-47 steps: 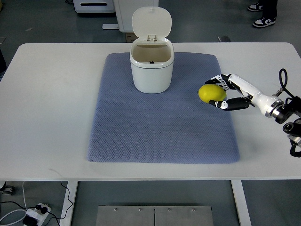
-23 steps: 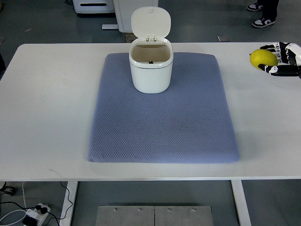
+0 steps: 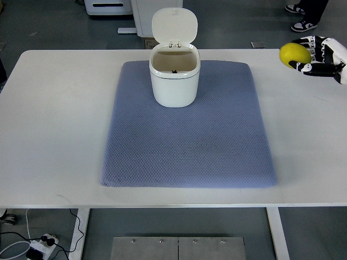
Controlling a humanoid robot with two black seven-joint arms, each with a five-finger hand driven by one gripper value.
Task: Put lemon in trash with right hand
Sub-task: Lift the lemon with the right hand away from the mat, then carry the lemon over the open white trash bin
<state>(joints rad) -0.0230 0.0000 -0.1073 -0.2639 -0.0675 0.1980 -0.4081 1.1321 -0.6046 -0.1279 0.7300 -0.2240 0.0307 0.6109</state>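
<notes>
White surface (image 3: 54, 124) fills most of the view, set on a grey floor (image 3: 49, 21). Blue-grey mat (image 3: 187, 141) lies flat across its middle, bare apart from the bin.

White bin (image 3: 174, 81) stands upright at the mat's far edge, centre. Lid (image 3: 174, 24) hinged back and up, mouth open, dark speck visible inside. Nothing between the bin's mouth and the lemon; only open mat and bare surface in that stretch.

Right hand (image 3: 320, 56) enters at the far right edge, black-and-white fingers curled around the lemon (image 3: 295, 54), which sits at the hand's left side. Lemon is over the surface's far right corner, off the mat, well apart from the bin.

Beyond the surface: white cabinet base (image 3: 108, 7) at far left, a person's sneakers (image 3: 303, 24) at top right. Below the near edge: a power strip (image 3: 40, 244) with cables on the floor, and a metal plate (image 3: 178, 248).
</notes>
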